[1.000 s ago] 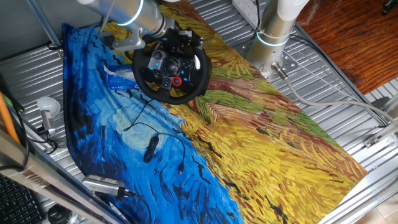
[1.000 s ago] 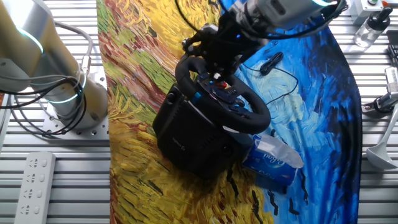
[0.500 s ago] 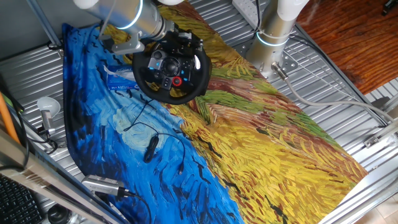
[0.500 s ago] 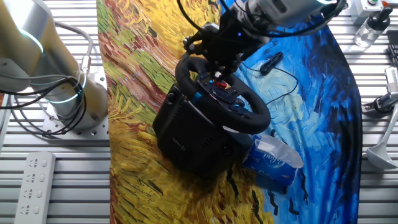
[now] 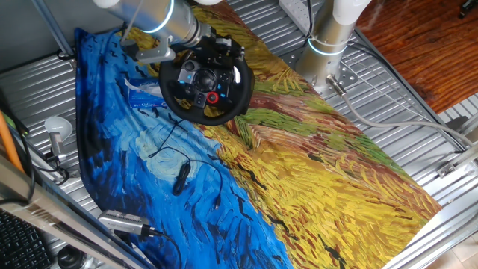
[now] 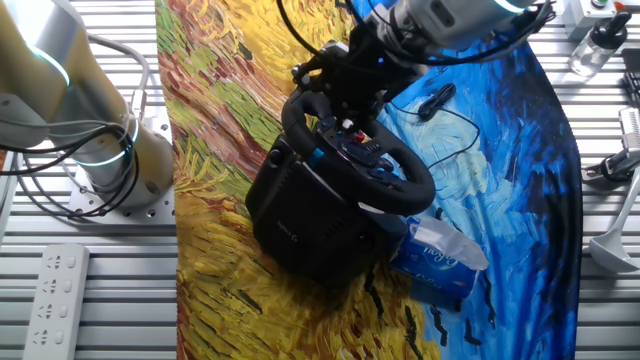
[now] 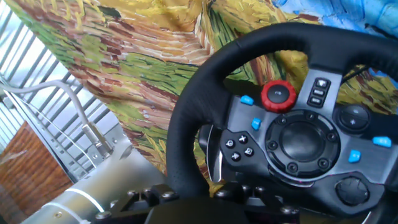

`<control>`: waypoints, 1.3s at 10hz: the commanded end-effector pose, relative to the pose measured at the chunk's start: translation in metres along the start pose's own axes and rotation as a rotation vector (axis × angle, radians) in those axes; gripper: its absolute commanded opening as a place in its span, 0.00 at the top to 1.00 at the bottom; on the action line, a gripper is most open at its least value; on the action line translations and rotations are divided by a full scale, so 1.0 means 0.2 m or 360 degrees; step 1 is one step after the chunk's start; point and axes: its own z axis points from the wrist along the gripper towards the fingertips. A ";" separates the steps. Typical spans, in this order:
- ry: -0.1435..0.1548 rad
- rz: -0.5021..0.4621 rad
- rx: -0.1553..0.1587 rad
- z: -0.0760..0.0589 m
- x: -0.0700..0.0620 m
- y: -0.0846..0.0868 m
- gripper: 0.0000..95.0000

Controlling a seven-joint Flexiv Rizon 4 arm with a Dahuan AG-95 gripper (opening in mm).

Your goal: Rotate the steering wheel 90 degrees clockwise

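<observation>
We are hovering our gripper (image 6: 335, 72) at the top of the steering wheel (image 5: 207, 82), which is sitting on the painted cloth (image 5: 314, 172); apparently clamping the rim, though we cannot tell, and any slip risks missing 90 degrees.

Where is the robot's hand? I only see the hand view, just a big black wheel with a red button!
Observer: The gripper is at the steering wheel's far top rim, seen from the other fixed view.
Operator: Is the wheel flat on the table?
Observer: No, it stands tilted on a black base.
Operator: What is beside it?
Observer: A blue tissue pack lies against the base.
Operator: Anything else on the cloth?
Observer: A small black cabled device lies on the blue part of the cloth.
</observation>
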 end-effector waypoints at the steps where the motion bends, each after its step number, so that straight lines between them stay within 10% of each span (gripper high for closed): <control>1: 0.0001 0.0016 -0.0001 0.00 0.00 0.00 0.40; 13: -0.0079 0.0033 -0.0018 0.00 0.00 0.00 0.40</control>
